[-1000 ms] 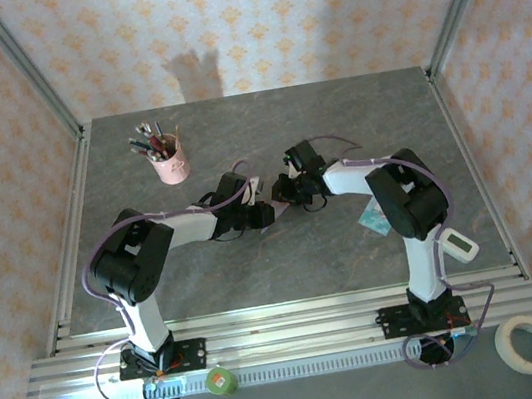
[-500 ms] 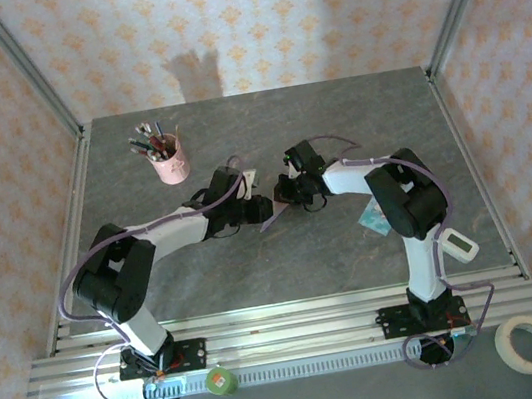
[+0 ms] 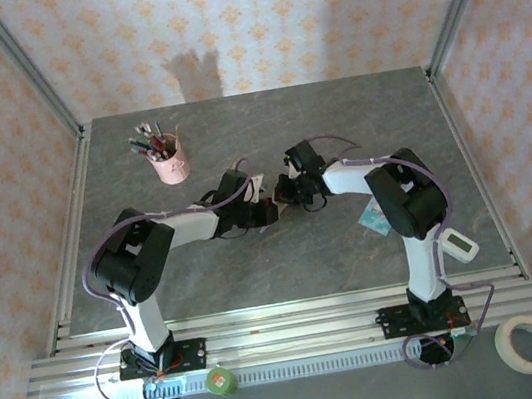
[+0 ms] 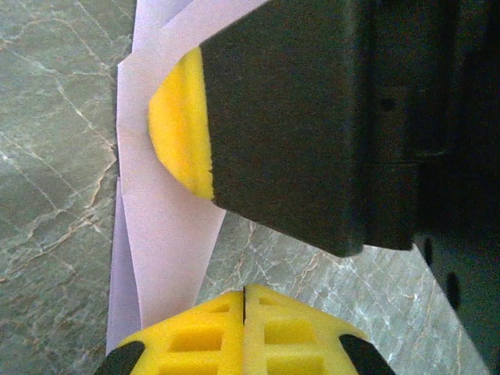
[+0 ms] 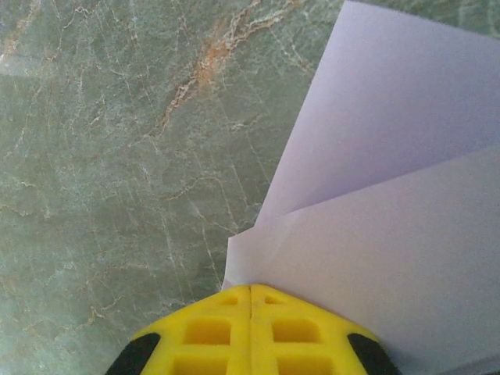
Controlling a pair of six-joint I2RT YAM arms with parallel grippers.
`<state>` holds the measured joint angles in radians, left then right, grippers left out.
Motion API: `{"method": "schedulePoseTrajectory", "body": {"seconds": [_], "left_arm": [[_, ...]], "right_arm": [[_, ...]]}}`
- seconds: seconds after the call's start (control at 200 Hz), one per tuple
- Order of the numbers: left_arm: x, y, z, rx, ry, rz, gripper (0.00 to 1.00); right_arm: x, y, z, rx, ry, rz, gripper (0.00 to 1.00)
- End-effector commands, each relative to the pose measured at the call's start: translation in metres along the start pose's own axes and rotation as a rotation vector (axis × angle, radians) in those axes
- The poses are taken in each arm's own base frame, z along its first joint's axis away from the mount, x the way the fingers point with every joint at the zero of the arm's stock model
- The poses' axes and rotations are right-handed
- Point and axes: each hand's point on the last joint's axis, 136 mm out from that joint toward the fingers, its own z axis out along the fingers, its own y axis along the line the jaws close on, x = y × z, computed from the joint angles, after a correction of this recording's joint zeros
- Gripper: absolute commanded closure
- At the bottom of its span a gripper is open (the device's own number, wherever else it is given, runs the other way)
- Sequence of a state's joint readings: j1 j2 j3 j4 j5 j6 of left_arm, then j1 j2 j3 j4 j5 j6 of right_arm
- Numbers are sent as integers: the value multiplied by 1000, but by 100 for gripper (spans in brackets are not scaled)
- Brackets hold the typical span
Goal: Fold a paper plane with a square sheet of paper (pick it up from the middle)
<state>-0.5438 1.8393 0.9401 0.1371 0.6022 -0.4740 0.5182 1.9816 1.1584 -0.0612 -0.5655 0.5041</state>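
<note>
Both arms were found reaching inward over the grey, marble-patterned bench [image 3: 334, 118], their tools meeting nose to nose near its middle. The right tool [image 5: 250, 291] had its two yellow pads pressed together and clamped on the thin pale lilac paper sheet [image 5: 391, 180]. In the right wrist view a corner of the sheet ran into the seam between the pads. Two layers fanned up and to the right from there, one overlapping the other along a slanted edge, so the sheet was folded, not flat. The left tool [image 4: 244, 295] was likewise closed, its pads together with no gap at the seam. In the left wrist view the sheet appeared as a narrow, creased strip on the left, its lower end passing behind the left-hand pad. Whether it was pinched there could not be determined. In that same view the right tool's rounded yellow pad [image 4: 183, 133] lay against the upper part of the sheet, with the black housing behind it. Whether the sheet touched the bench could not be told. Elsewhere, a pink cup of pens [image 3: 171, 162] stood well apart at the rear left. A small teal-and-white packet [image 3: 375, 215] lay just beside the right arm, and a roll of pale tape [image 3: 528, 343] sat off the bench at the near right corner.
</note>
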Motion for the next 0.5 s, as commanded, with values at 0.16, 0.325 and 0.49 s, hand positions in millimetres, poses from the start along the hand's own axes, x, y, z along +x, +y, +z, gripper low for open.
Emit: {"method": "schedulePoseTrajectory", "body": {"seconds": [0.16,0.325,0.49], "left_arm": [[-10,-4,9,19,-14,8,93],[-6,3,14,-2,4,1,93],[-1,8,14,-14,15,-6,93]], "right_arm": [[16,-30,12,81,47,31,100],[16,-32,12,86,51,35,100],[17,-35,13,98,56,37,100]]}}
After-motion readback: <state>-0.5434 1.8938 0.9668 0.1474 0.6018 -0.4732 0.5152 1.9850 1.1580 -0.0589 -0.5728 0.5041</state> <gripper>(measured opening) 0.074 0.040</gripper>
